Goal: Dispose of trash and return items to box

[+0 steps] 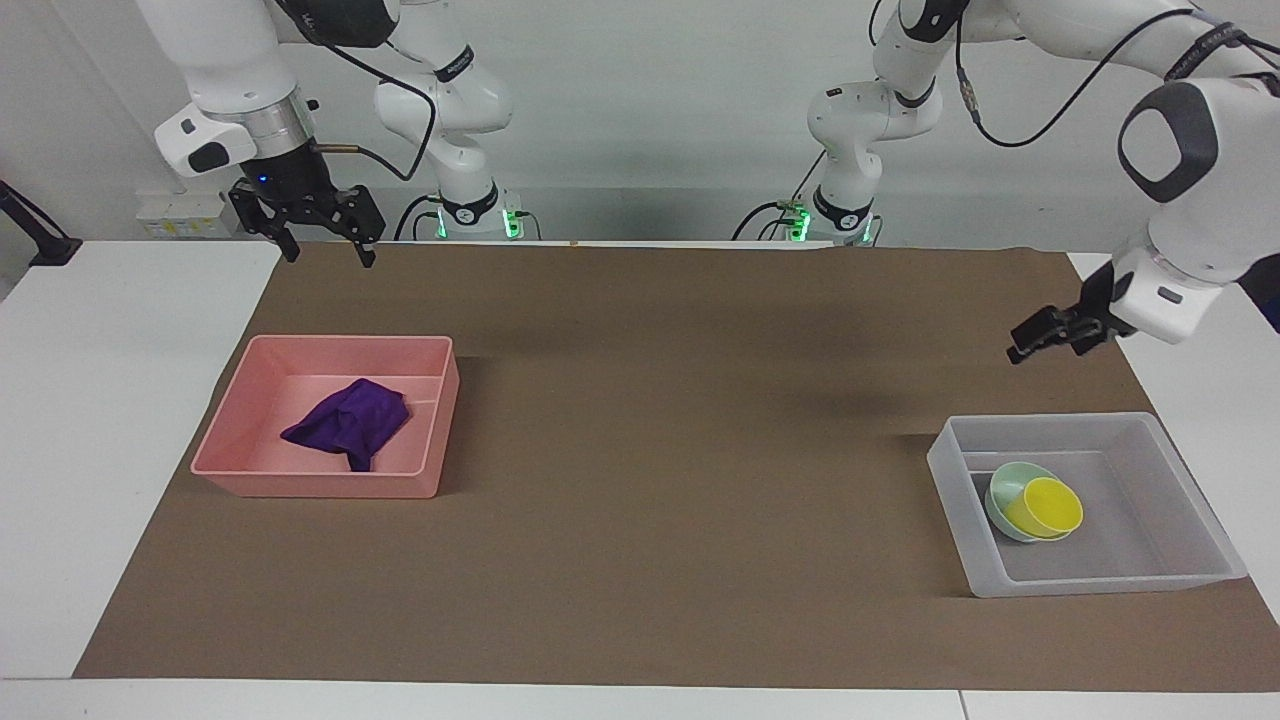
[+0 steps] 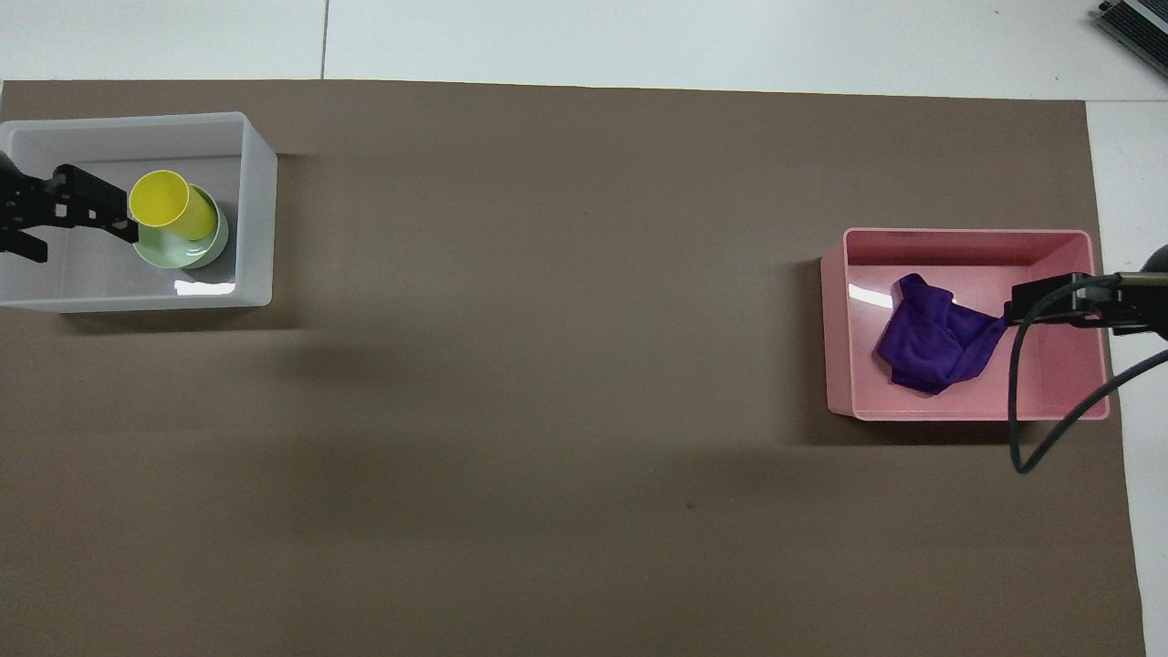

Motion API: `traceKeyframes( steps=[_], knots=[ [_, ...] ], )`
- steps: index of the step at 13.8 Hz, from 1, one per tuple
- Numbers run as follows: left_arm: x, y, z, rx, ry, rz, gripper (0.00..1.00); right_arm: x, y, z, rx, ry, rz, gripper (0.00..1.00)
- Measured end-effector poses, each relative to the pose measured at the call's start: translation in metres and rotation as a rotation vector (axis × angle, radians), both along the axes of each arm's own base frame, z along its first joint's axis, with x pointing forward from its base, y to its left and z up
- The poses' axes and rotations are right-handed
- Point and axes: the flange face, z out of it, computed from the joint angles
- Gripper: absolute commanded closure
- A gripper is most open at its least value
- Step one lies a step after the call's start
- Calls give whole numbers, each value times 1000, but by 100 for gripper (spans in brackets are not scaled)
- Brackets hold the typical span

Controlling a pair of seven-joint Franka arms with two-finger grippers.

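At the upper left of the facing view the right claw (image 1: 325, 252) hangs empty with its fingers spread apart over the edge of the brown mat (image 1: 640, 420), above the pink tray (image 1: 420, 440) at mid-left, where the purple rag (image 1: 348, 422) lies crumpled. At the right edge the left claw (image 1: 1040, 338) is raised in the air, apart and empty, higher in the frame than the translucent box (image 1: 1100, 580). In that box, at lower right, the yellow cup (image 1: 1045, 506) rests tilted in the mint-green bowl (image 1: 1005, 487).
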Motion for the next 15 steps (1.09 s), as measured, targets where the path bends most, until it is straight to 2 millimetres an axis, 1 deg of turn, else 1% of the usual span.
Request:
traceKeyframes(
  steps=[1,2,4,5,6,7,9,10,12,15],
  knots=[
    [-10,-10,8,8,11,-12,0,0,0,0,0,0,0,0],
    [-20,-15,12,14,10,-18,0,0,0,0,0,0,-1,0],
    [-39,-13,11,22,-46,-9,0,0,-1,0,0,0,-1,0],
    [-53,-12,8,25,-69,-9,0,0,-1,0,0,0,-2,0],
    [-68,-18,6,27,-63,-24,0,0,-1,0,0,0,-2,0],
    [-80,-28,5,29,-57,-48,0,0,-1,0,0,0,-2,0],
    [-88,-49,16,29,-77,-86,0,0,-1,0,0,0,-2,0],
    [-89,-50,25,28,-94,-90,0,0,-1,0,0,0,-2,0],
    [-89,-45,36,27,-108,-80,0,0,-1,0,0,0,-2,0],
    [-90,-42,36,27,-93,-76,0,0,-1,0,0,1,-3,0]
  ],
)
